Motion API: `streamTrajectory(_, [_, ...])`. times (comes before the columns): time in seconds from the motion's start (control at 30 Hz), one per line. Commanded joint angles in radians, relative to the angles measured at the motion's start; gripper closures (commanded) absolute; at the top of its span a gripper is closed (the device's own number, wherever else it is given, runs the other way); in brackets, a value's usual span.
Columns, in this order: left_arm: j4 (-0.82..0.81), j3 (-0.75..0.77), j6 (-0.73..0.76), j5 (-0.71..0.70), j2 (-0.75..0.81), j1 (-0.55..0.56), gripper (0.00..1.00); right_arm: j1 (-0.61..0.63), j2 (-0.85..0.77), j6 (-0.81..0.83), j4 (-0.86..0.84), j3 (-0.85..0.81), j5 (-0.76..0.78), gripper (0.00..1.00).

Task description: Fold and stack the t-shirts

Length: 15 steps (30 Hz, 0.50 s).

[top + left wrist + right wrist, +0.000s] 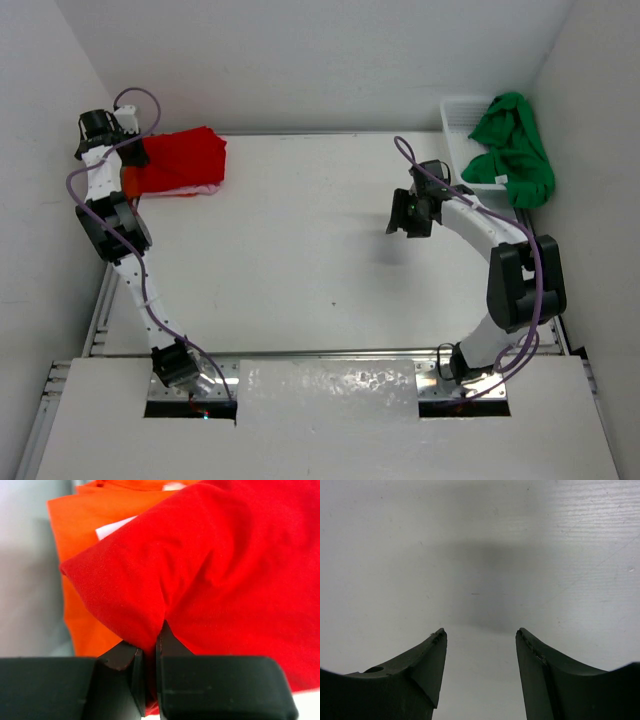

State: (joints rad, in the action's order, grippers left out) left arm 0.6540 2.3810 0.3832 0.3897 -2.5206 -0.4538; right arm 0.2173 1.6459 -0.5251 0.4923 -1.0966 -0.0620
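Stack, upper left: red shirt atop orange shirt; left gripper pinches its fold. Right gripper: wide, empty. Green shirt: in basket, upper right. Next, likely: release red, fetch green.

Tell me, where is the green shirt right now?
In the top view, the green shirt is at the far right, draped over the white basket.

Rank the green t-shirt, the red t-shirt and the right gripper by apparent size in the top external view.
1-2. green t-shirt and red t-shirt: similar spread, too close to rank; the green is crumpled, the red folded.
3. right gripper: clearly the smallest.
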Motion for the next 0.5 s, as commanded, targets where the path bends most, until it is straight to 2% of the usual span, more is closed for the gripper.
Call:
streamTrajectory(0.0, [-0.128, 0.060, 0.002, -0.124, 0.016, -0.014, 1.00, -0.006, 0.015, 0.011, 0.014, -0.069, -0.007, 0.44])
streamTrajectory(0.03, [-0.134, 0.052, -0.006, -0.141, 0.014, -0.016, 0.99, -0.006, 0.020, 0.010, 0.014, -0.074, -0.007, 0.44])
streamTrajectory(0.07, [-0.146, 0.044, -0.010, -0.156, 0.016, -0.014, 0.92, -0.006, 0.020, 0.008, 0.012, -0.080, -0.009, 0.44])
streamTrajectory(0.1, [-0.152, 0.035, -0.012, -0.188, 0.019, -0.014, 0.77, -0.004, 0.023, 0.007, 0.012, -0.082, -0.009, 0.44])
streamTrajectory(0.17, [-0.166, 0.006, -0.018, -0.224, 0.025, -0.013, 0.64, -0.006, 0.025, 0.005, 0.008, -0.083, -0.010, 0.44])
streamTrajectory(0.2, [-0.165, 0.001, -0.018, -0.251, 0.026, -0.013, 0.50, -0.006, 0.025, 0.005, 0.006, -0.085, -0.012, 0.44])
streamTrajectory(0.23, [-0.162, 0.000, -0.023, -0.262, 0.026, -0.014, 0.42, -0.006, 0.025, 0.007, 0.008, -0.086, -0.012, 0.44])
streamTrajectory(0.27, [-0.154, -0.002, -0.024, -0.265, 0.028, -0.013, 0.38, -0.006, 0.031, 0.008, 0.009, -0.091, -0.012, 0.44])
streamTrajectory(0.3, [-0.154, -0.011, -0.021, -0.230, 0.043, -0.014, 0.23, -0.006, 0.032, 0.010, 0.009, -0.094, -0.013, 0.44])
streamTrajectory(0.33, [-0.160, -0.052, -0.020, -0.223, 0.055, -0.013, 0.12, -0.006, 0.035, 0.010, 0.011, -0.094, -0.015, 0.44])
streamTrajectory(0.37, [-0.175, -0.068, -0.027, -0.232, 0.069, -0.010, 0.09, -0.006, 0.040, 0.010, 0.011, -0.098, -0.015, 0.44])
streamTrajectory(0.4, [-0.172, -0.074, -0.033, -0.239, 0.084, -0.006, 0.01, -0.006, 0.041, 0.010, 0.011, -0.100, -0.018, 0.44])
streamTrajectory(0.47, [-0.156, -0.059, -0.076, -0.258, 0.098, -0.006, 0.01, -0.006, 0.046, 0.010, 0.009, -0.103, -0.025, 0.44])
